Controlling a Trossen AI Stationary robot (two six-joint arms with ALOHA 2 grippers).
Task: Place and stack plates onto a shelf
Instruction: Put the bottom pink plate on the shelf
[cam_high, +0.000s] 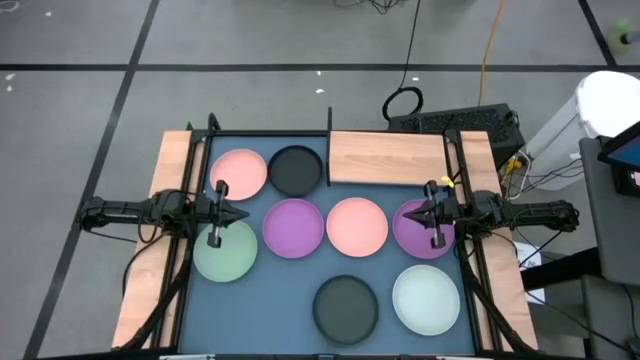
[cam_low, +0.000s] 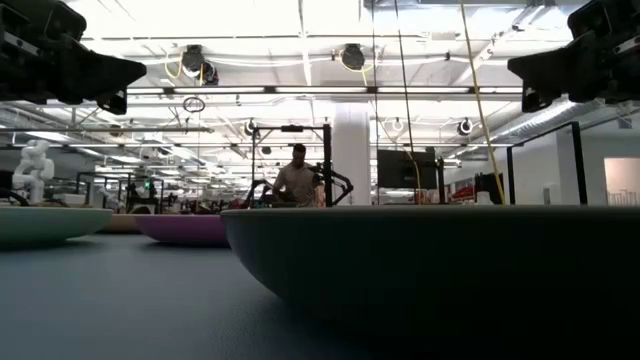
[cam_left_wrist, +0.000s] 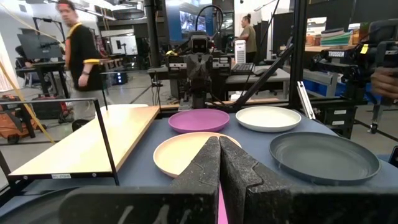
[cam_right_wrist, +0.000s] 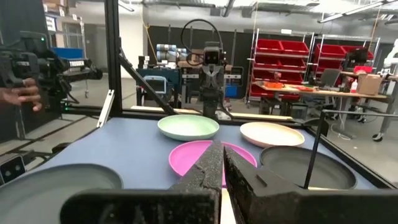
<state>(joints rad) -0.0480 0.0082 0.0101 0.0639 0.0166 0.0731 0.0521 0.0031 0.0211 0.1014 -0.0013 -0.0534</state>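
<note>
A blue mat (cam_high: 300, 290) covers the desk (cam_high: 140, 300), and eight plates are spread singly on it. The wooden shelf (cam_high: 385, 157) is seen bare at the far edge. The left pincer (cam_high: 217, 212) and right pincer (cam_high: 436, 213) are held clenched on nothing above the plates.

A robotics lab: red parts bins (cam_right_wrist: 281, 53), metal racks, other robot rigs.

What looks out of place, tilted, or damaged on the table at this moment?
Nothing stands out. All eight plates lie flat and separate on the blue mat, none stacked. The wooden shelf sits square and bare. The left claw and right claw are shut, holding nothing.
</note>
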